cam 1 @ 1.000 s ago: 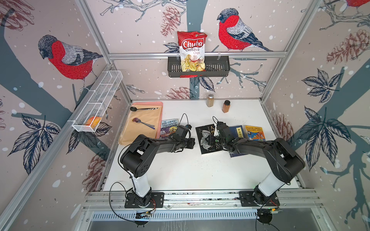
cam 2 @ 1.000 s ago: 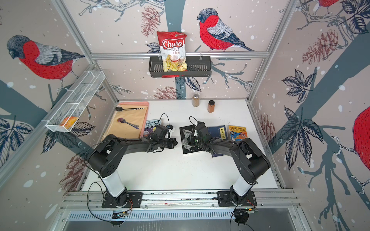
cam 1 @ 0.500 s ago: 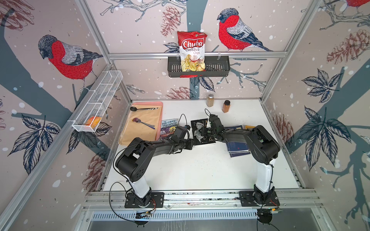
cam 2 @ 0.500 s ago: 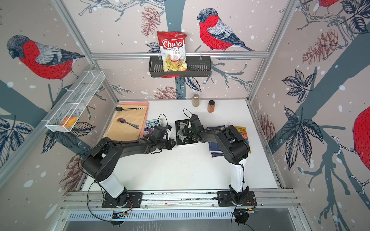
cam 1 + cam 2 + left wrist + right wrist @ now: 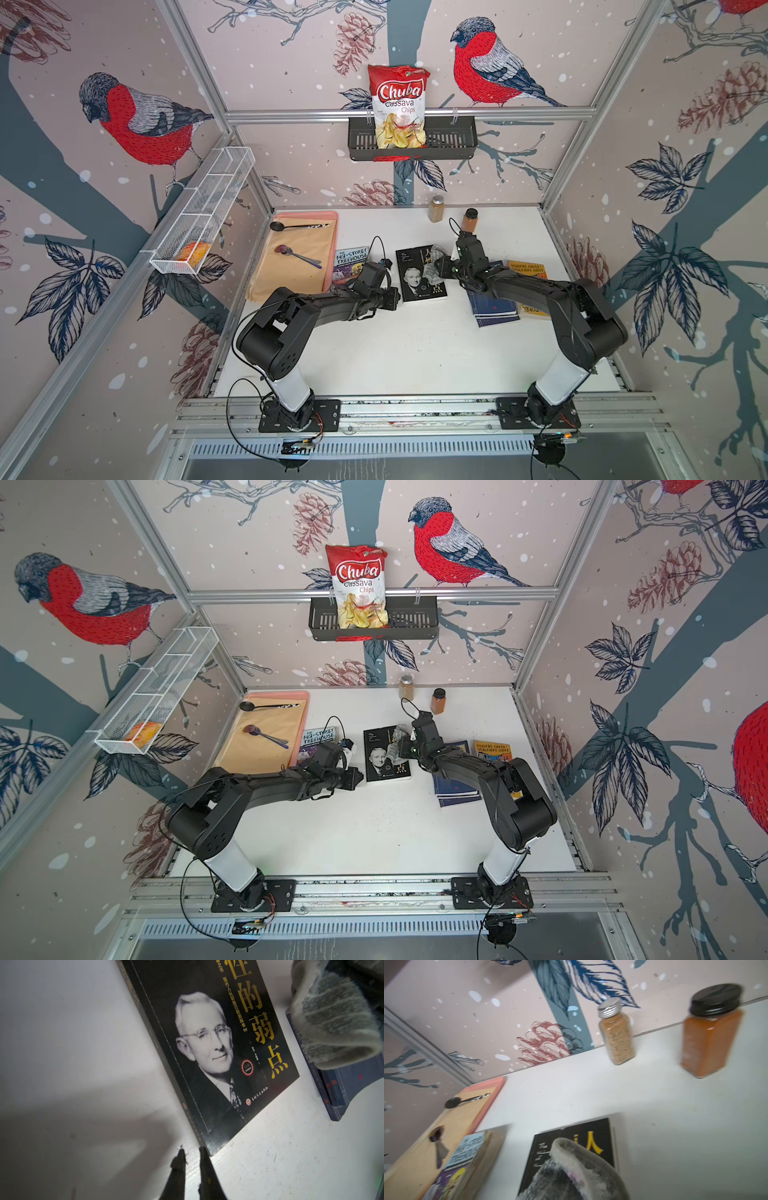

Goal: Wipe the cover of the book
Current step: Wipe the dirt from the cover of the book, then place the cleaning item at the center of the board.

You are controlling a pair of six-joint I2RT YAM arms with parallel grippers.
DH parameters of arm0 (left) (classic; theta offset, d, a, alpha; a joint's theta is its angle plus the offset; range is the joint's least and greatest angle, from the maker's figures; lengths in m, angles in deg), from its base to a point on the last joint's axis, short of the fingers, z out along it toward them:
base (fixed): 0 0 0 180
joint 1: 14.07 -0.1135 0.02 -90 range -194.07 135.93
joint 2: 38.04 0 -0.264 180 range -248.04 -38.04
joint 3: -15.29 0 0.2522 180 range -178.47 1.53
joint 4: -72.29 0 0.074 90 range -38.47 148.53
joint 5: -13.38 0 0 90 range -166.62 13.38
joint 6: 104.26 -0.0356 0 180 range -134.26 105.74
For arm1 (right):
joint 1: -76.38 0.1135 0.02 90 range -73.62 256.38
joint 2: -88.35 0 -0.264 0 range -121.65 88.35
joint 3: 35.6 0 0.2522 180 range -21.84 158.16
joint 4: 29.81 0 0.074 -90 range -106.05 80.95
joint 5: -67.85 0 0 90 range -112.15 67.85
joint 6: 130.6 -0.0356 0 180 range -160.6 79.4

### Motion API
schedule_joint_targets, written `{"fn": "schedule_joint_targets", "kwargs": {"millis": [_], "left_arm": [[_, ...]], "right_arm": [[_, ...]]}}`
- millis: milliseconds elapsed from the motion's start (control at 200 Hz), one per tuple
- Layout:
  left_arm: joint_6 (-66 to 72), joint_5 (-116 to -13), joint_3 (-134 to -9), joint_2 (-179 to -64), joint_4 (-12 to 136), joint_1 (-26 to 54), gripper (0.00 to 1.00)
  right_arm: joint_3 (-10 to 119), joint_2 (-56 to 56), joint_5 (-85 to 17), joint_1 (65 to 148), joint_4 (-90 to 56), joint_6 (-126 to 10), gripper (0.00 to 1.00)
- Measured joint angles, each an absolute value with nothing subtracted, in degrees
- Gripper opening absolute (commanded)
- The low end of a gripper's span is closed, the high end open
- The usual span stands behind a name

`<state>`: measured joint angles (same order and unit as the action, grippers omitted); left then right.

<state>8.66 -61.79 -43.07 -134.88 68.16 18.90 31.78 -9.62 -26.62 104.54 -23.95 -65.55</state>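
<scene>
Here the black book (image 5: 420,277) lies flat on the tabletop (image 5: 415,353), cover up, in the middle between the two arms. The right claw (image 5: 445,268) is grasping a grey cloth (image 5: 332,1028), which hangs over the cover at the edge toward the right arm; the cloth hides its fingers. The left claw (image 5: 191,1152) is low, just beside the near corner of the book, released to a narrow gap and holding nothing.

Chip bag (image 5: 399,106): "Chuba Cassava Chips". Paperback (image 5: 351,261) near table's left edge: "143-Storey Treehouse". Black book (image 5: 218,1043) cover: "人性的弱点".
</scene>
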Motion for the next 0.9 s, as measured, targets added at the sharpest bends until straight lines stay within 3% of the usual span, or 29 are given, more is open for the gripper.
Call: {"fn": "schedule_joint_targets", "kwargs": {"millis": [210, 315, 415, 670, 901], "left_arm": [[8.2, -63.2, -41.8, -132.6, 68.1, 18.7, 0.36], [8.2, -63.5, -41.0, -131.2, 68.1, 18.5, 0.56], [8.3, -65.2, -40.5, -130.0, 67.7, 18.2, 0.63], [7.2, -69.0, -39.9, -126.4, 65.3, 16.2, 0.69], [4.6, -73.9, -39.8, -122.0, 63.0, 6.0, 0.69]], "right_arm": [[29.5, -10.8, -23.4, 102.4, -20.2, -64.8, 0.3], [28.8, -11.1, -22.9, 102.5, -19.9, -64.8, 0.47], [28.3, -10.5, -22.3, 102.5, -19.9, -64.7, 0.56], [26.6, -0.6, -18.3, 102.1, -19.1, -63.7, 0.93], [26.3, 8.3, -15.6, 95.6, -18.2, -62.4, 1.0]]}}
